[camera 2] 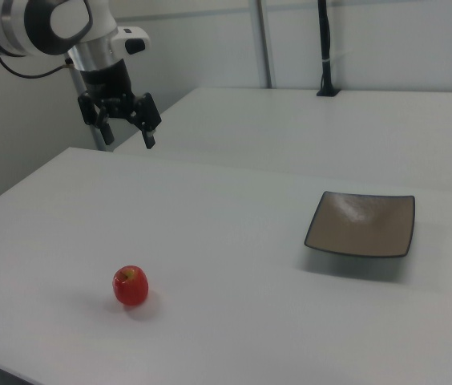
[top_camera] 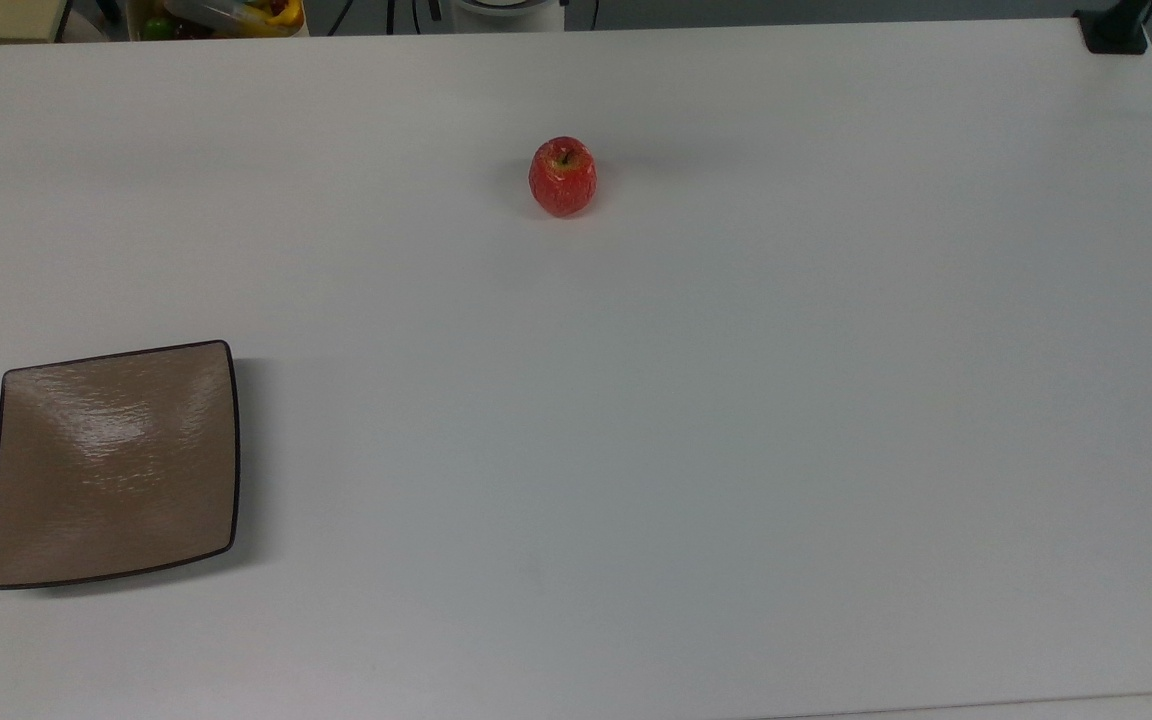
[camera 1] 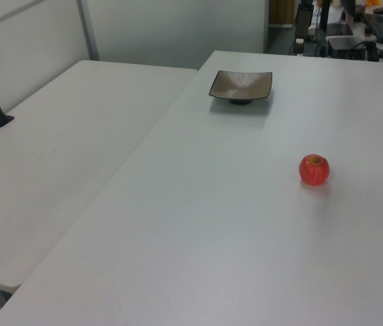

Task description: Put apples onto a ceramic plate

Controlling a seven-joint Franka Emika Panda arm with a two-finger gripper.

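A small red apple (top_camera: 562, 177) stands upright on the white table, stem up, near the far middle in the top view; it also shows in the left view (camera 1: 314, 169) and the right view (camera 2: 131, 285). The square tan-brown ceramic plate (top_camera: 114, 462) lies bare at the top view's lower left, far from the apple (camera 1: 240, 85) (camera 2: 362, 223). In the right view my gripper (camera 2: 127, 133) hangs open high above the table's far left, well above and behind the apple, with nothing between its fingers.
A second white table (camera 1: 49, 156) adjoins this one on the left view's left. A black post with a clamp base (camera 2: 324, 48) stands on it. A black clamp (top_camera: 1114, 30) sits at the top view's upper right corner. Cluttered items (top_camera: 226, 15) lie beyond the far edge.
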